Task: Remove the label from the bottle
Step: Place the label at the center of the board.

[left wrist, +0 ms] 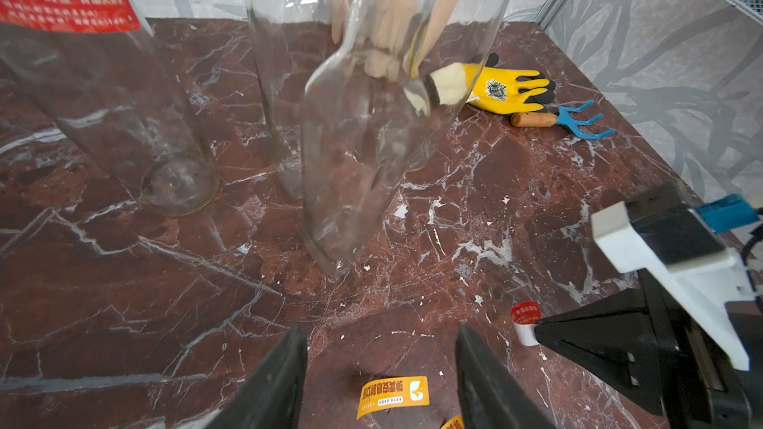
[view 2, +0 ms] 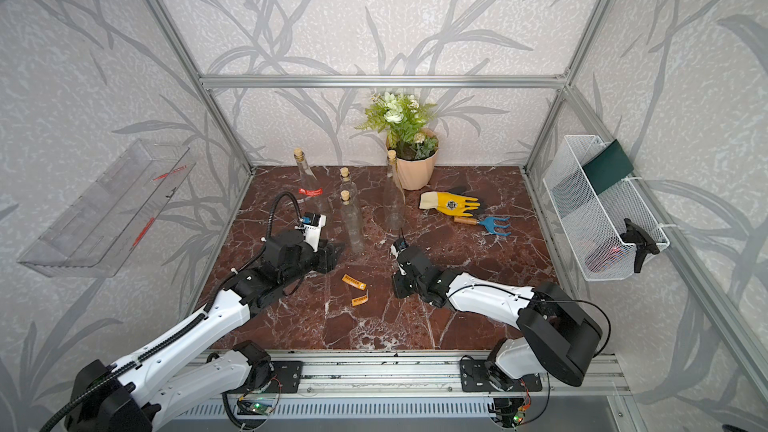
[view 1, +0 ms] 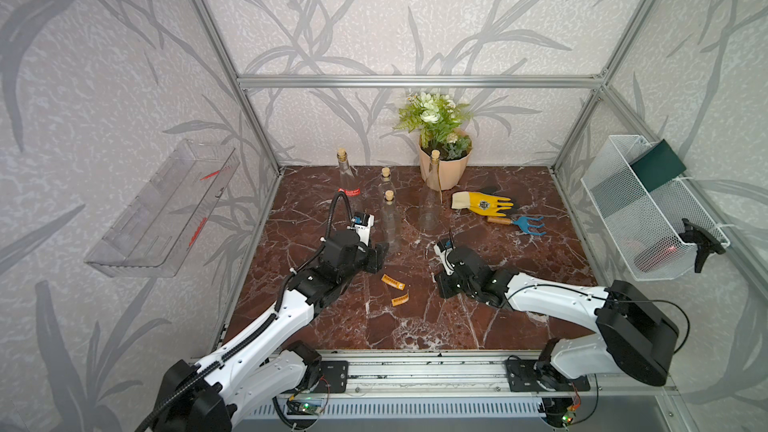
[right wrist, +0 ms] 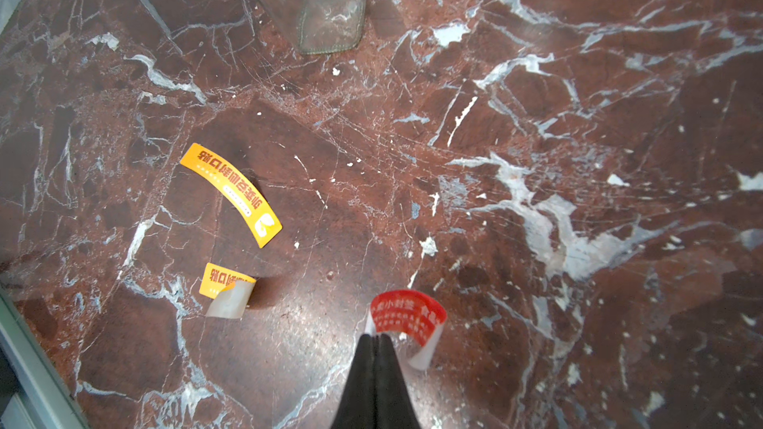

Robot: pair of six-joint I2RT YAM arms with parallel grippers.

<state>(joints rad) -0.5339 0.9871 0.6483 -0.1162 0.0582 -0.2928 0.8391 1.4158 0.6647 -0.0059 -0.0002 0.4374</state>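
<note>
Several clear corked bottles stand on the marble table [view 1: 415,326]. The nearest bottle [view 1: 390,222] [left wrist: 351,158] bears no label. My left gripper [view 1: 382,253] [left wrist: 382,330] stands open just in front of it, touching nothing, high over an orange label [left wrist: 394,394] on the table. A peeled, curled red label [right wrist: 408,315] [left wrist: 525,315] has one end pinched in my right gripper [right wrist: 375,336] [view 1: 444,286], which is shut and hangs low over the table. At the back left, another bottle [view 1: 348,184] [left wrist: 103,96] still wears a red label [view 1: 350,192] [left wrist: 62,4].
Two orange labels [view 1: 393,283] [view 1: 400,299] lie between the arms. A yellow glove [view 1: 482,202] and a blue hand rake [view 1: 517,224] lie at the right. A potted plant [view 1: 444,168] stands at the back, a wire basket [view 1: 648,209] hangs on the right wall, a clear shelf [view 1: 162,209] on the left.
</note>
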